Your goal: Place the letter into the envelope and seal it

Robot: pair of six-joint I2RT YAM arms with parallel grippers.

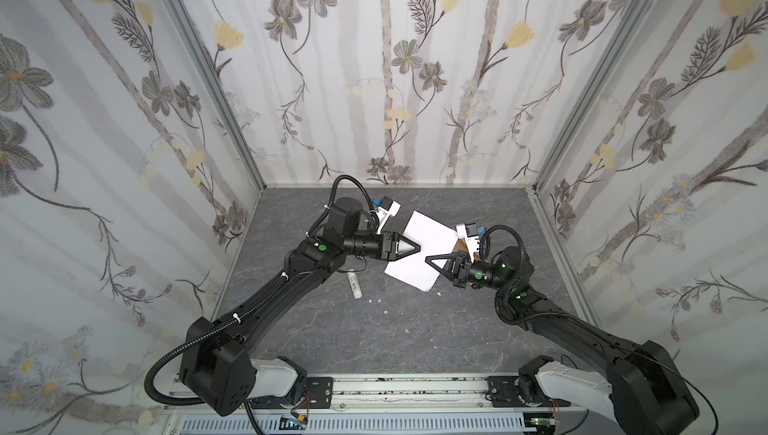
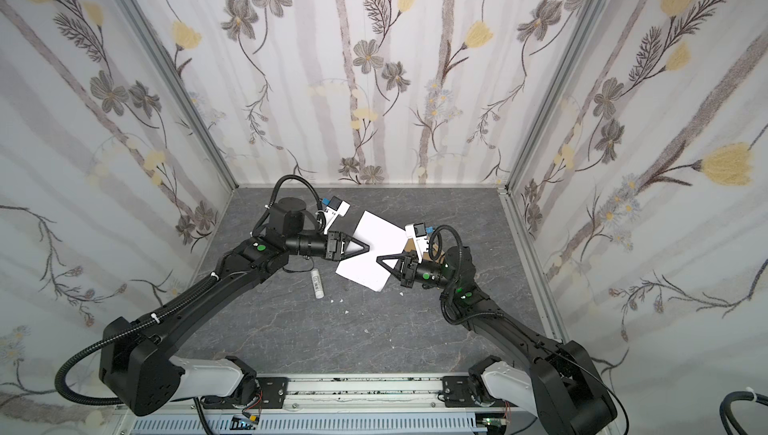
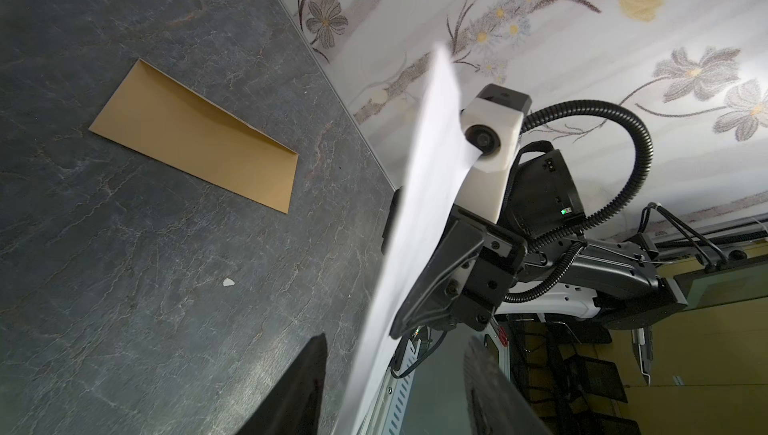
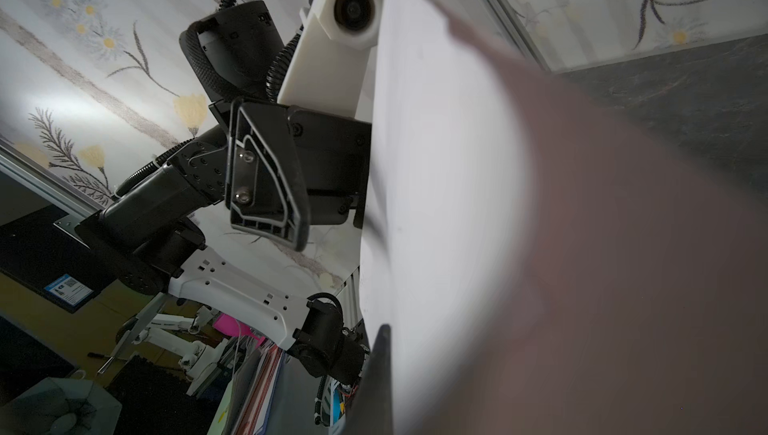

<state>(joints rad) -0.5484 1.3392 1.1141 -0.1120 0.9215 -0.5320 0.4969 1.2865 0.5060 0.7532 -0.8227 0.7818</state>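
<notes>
The right pincer (image 1: 430, 259) is clamping one edge of the letter (image 1: 424, 233). The sheet is almost level in the air, near the envelope (image 3: 195, 138), on the side of it that is facing the left arm. The left pincer (image 1: 417, 249) is standing with its jaws apart around the sheet's other end and is not gripping it.

In my judgement the thin sheet is therefore depending on one grip only. It could bend, swing or slip out while travelling toward the envelope, and a curled edge could catch on the mouth instead of entering. The envelope is lying flat and free on the surface (image 1: 374, 329), so a push from the paper could slide it away.

In both top views the right arm is covering nearly all of the envelope, and only a brown corner is showing. In the left wrist view I cannot tell whether its flap is open, and no sticker is showing. The sheet, close to the lens, is blurring most of the right wrist view. The letter is showing only plain white.
</notes>
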